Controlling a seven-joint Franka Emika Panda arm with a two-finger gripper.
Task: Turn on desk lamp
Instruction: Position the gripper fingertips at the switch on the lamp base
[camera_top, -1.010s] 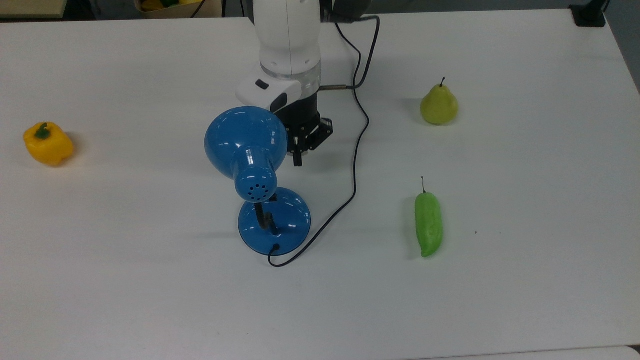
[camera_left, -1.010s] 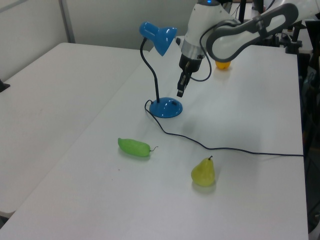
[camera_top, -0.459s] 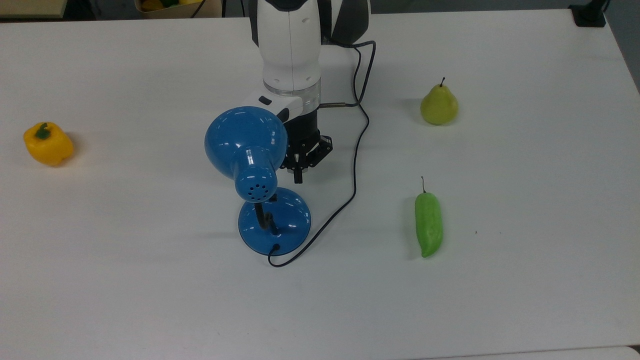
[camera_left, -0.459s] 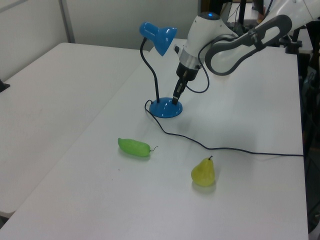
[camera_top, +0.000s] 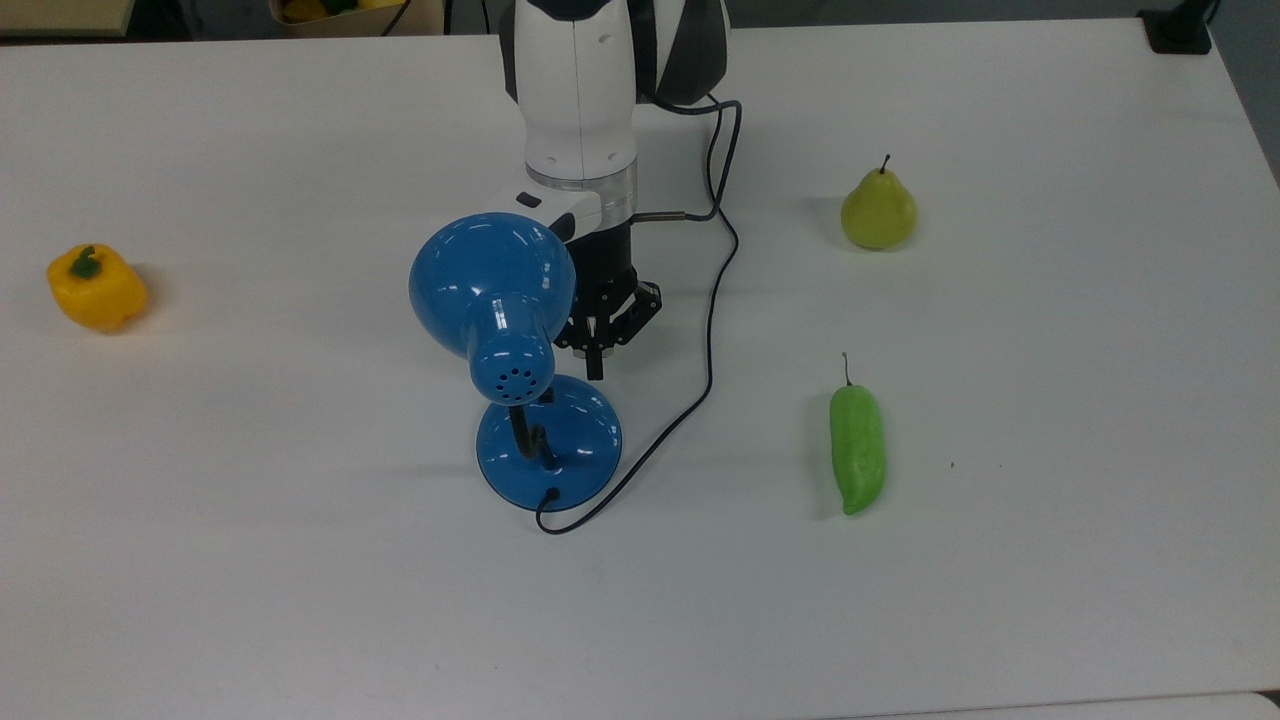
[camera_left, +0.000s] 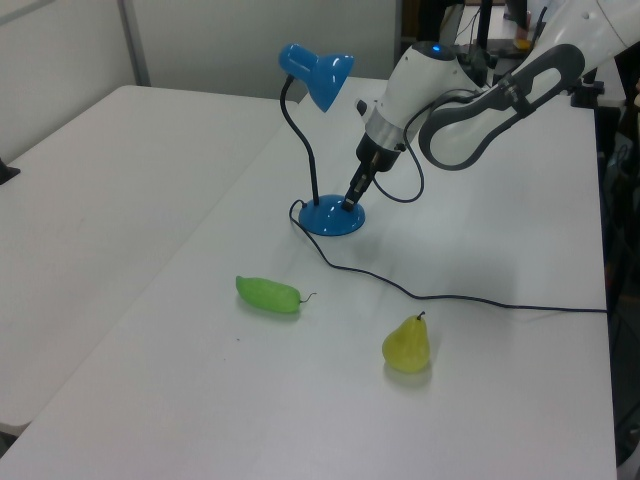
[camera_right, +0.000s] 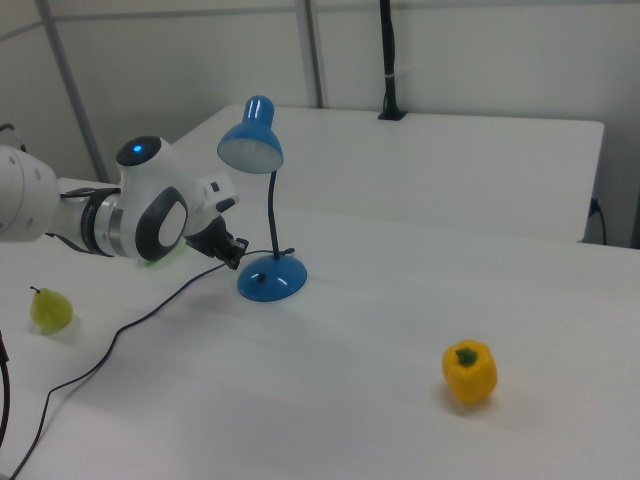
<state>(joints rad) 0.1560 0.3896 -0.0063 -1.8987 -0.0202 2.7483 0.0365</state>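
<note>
We're closing in on the desk lamp (camera_top: 512, 350) now. Over the last second our gripper (camera_top: 596, 372) has come down and forward from beside the shade, and its tip now sits right at the rim of the round blue base (camera_left: 332, 216). In the left view the tip looks to be touching the top of the base on the left view's right side, or a hair above it; we can't call contact for sure. That drop tells us we're going for a switch on the base, so this reads as the final approach to the press. No glow from the shade in the right view, so we judge the lamp not yet on.

The fingers look pressed together into one narrow point, gripping nothing, set up for poking rather than grasping.

The lamp stands upright near the middle of the white table (camera_top: 1050, 600), shade arched on its black gooseneck above the gripper, cord (camera_top: 712, 330) trailing off past the arm. The yellow pepper (camera_top: 96, 288), pear (camera_top: 878, 210) and green vegetable (camera_top: 857, 448) lie well apart from the action.
</note>
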